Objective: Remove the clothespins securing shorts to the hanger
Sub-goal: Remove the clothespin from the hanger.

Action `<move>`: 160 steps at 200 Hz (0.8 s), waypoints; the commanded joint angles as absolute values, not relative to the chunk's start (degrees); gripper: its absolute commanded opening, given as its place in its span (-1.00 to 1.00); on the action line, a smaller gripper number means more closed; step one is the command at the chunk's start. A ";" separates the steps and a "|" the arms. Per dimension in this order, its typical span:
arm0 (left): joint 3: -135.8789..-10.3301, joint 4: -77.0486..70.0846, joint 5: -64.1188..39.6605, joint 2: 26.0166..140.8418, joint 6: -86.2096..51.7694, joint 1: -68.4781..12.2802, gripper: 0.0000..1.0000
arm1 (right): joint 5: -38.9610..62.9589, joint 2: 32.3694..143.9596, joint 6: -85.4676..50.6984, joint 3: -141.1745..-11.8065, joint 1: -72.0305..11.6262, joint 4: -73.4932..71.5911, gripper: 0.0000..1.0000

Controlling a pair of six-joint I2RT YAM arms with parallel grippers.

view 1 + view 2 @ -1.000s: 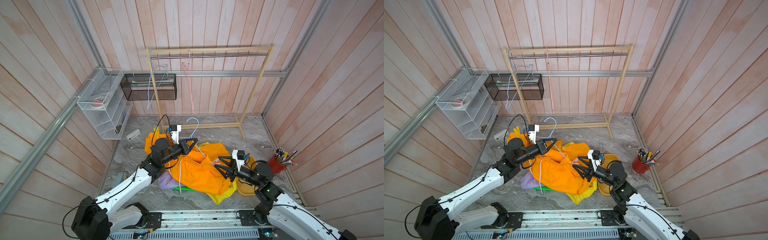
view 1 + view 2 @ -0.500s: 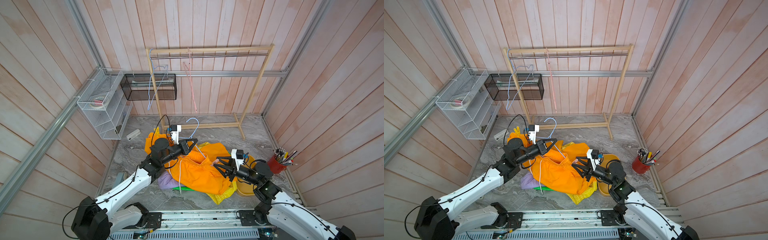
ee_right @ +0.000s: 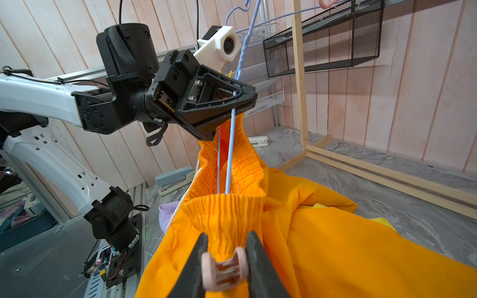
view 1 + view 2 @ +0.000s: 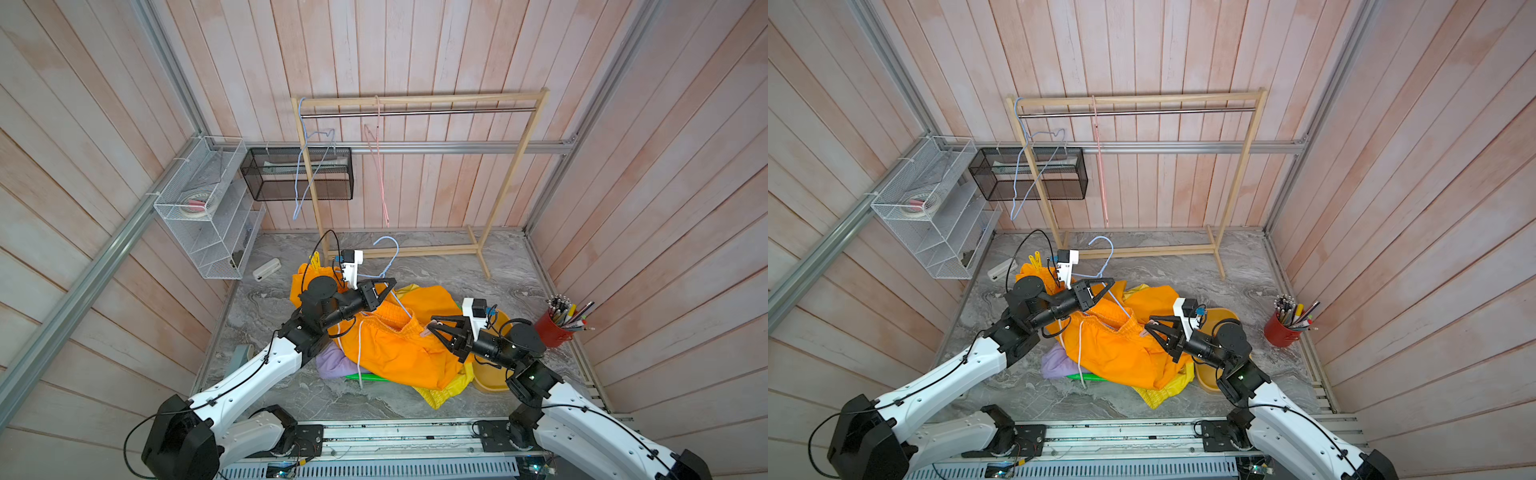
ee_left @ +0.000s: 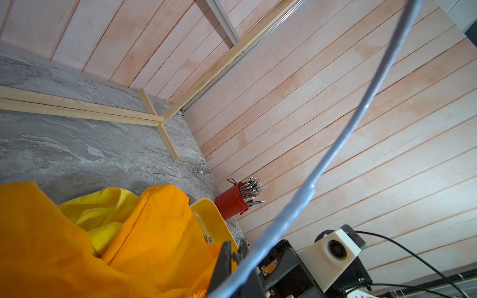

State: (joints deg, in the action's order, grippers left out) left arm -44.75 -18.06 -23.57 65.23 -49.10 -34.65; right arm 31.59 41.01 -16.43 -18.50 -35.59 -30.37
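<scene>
step: unclipping pale pink clothespin (image 3: 224, 271) | place: waistband of orange shorts (image 4: 390, 353), right end, held up on hanger well above tabletop (image 4: 436, 266) | right jaws: pinching its handles | left jaws: pressed together on blue hanger (image 4: 394, 253), 11 o'clock | next: likely firmer squeeze, then draw off to the right

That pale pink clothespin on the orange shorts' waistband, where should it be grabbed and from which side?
Pinch the pink clothespin by its two handle ends, one finger on each. They stick out from the orange shorts away from the blue hanger, so come from that open side; squeezing there should open it.
</scene>
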 commanded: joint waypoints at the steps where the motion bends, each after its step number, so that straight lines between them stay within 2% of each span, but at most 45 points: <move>1: -43.78 -20.51 -23.82 64.05 -47.64 -34.37 -1.00 | 32.20 40.21 -16.61 -18.02 -35.94 -31.79 -0.59; 27: -43.77 -20.58 -23.89 64.24 -47.72 -34.37 -1.00 | 31.28 39.35 -16.52 -17.86 -35.87 -31.64 -0.68; 87: -43.03 -20.74 -23.82 64.34 -47.81 -34.36 -1.00 | 22.28 34.03 -16.52 -16.80 -35.94 -30.02 -0.68; 160: -42.68 -20.65 -24.21 63.94 -47.64 -34.24 -1.00 | -8.69 25.25 -19.35 -14.34 -35.82 -20.65 -0.69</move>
State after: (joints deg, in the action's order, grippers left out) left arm -43.31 -18.87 -23.59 65.12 -49.10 -34.61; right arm 5.13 26.89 -17.34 -14.81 -35.59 -25.82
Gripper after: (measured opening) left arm 0.072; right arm 0.165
